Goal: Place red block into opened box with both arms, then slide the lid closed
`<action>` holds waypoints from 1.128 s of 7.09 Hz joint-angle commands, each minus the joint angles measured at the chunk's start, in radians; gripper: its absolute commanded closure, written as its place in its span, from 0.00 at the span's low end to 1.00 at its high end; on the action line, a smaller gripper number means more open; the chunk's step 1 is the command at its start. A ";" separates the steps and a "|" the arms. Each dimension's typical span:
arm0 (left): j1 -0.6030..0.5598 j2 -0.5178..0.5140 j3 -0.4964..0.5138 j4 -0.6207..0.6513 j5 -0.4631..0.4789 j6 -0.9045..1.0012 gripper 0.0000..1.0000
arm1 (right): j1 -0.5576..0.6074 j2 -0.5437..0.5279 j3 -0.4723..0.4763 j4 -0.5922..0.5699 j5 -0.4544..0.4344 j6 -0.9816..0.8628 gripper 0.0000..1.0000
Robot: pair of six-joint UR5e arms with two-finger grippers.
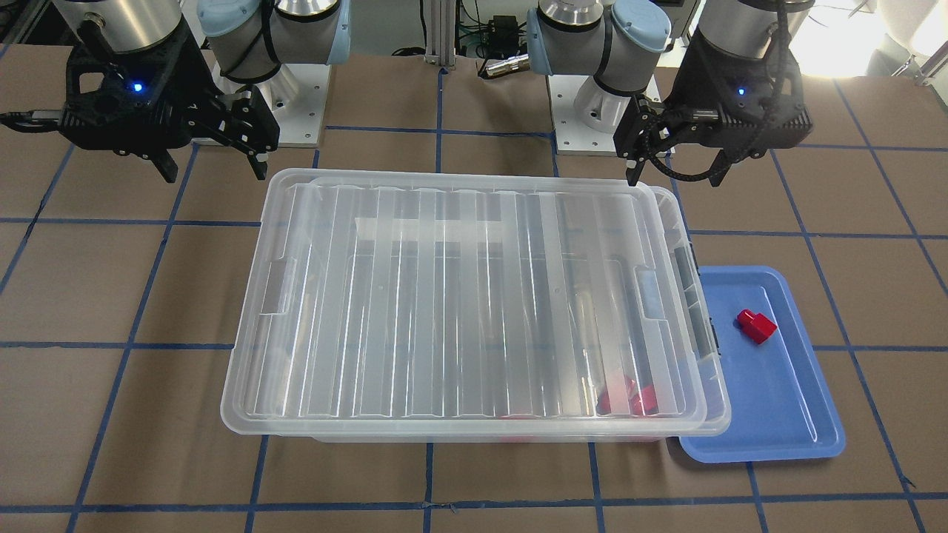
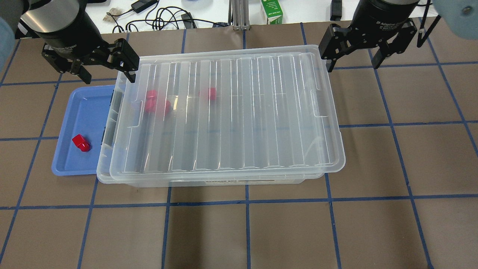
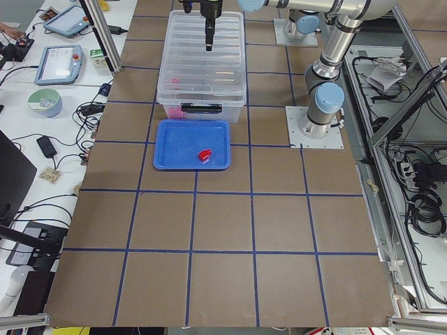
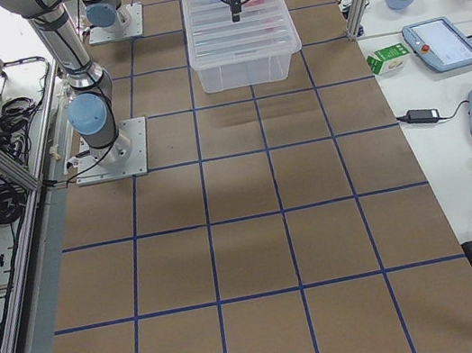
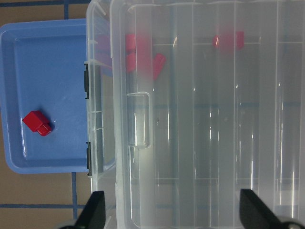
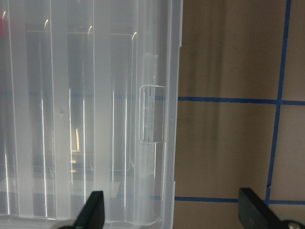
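A red block (image 1: 755, 326) (image 2: 81, 143) (image 5: 37, 122) lies in the blue tray (image 2: 86, 108) beside the box's left end. On the clear box (image 2: 224, 182) rests the ribbed lid (image 2: 231, 112) (image 1: 459, 296), shifted slightly toward my right, so a narrow strip at the left end stays uncovered. Other red blocks (image 2: 157, 104) show through the lid inside the box. My left gripper (image 2: 110, 76) (image 1: 674, 178) (image 5: 174, 212) hangs open above the box's left end. Above the right end, my right gripper (image 2: 353, 67) (image 1: 215, 174) (image 6: 174, 212) is open and holds nothing.
The brown table (image 2: 246, 231) carries a grid of blue tape lines. Cables and a green carton (image 2: 272, 11) lie beyond its far edge. Both arm bases (image 1: 281, 96) stand on plates on the robot's side of the box.
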 commanded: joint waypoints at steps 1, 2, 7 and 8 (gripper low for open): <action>0.000 0.000 -0.003 0.000 0.000 0.000 0.00 | 0.000 0.002 0.000 0.000 0.001 0.000 0.00; 0.000 0.000 -0.003 0.000 0.001 0.000 0.00 | 0.000 0.003 0.002 0.000 -0.002 -0.004 0.00; 0.137 -0.030 -0.026 0.063 -0.023 -0.003 0.00 | -0.021 0.052 0.081 -0.077 -0.013 -0.011 0.00; 0.246 -0.049 -0.037 0.067 -0.036 0.014 0.00 | -0.023 0.095 0.160 -0.200 -0.015 -0.014 0.00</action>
